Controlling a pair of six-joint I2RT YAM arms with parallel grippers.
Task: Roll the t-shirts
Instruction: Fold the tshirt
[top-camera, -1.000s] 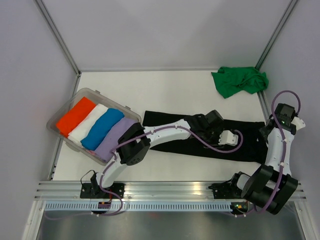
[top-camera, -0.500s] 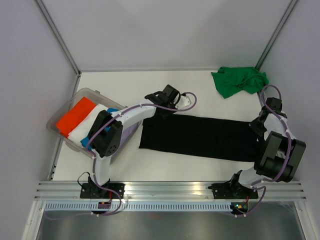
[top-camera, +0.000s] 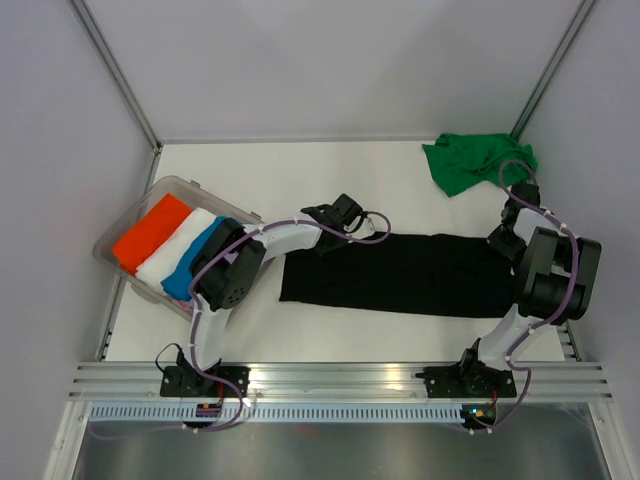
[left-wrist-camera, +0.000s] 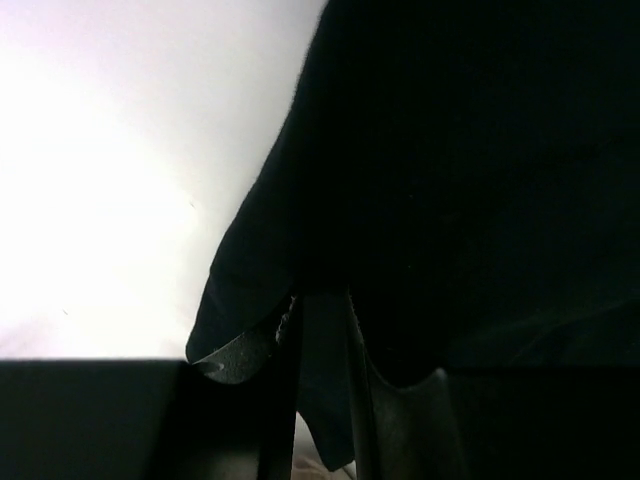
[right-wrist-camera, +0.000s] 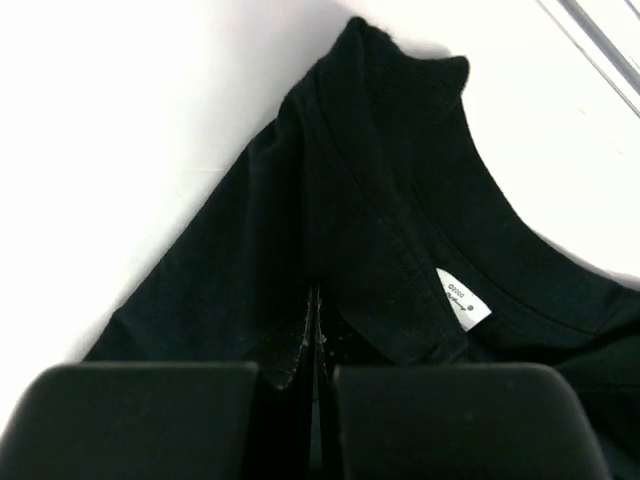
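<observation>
Closure just completed: left tool (left-wrist-camera: 322, 330) and right tool (right-wrist-camera: 318, 340) now pinch opposite ends of black t-shirt's (top-camera: 400, 275) far edge, readying its fold.

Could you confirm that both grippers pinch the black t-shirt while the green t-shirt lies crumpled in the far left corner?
Not quite: the top external view shows the green t-shirt crumpled in the far right corner. The left gripper and right gripper do pinch the black t-shirt.

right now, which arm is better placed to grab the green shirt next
Right, probably. The green shirt lies bunched in the far right corner, just beyond the right pincer, shut on the collar end of the black shirt. The left pincer grips the opposite end.
</observation>
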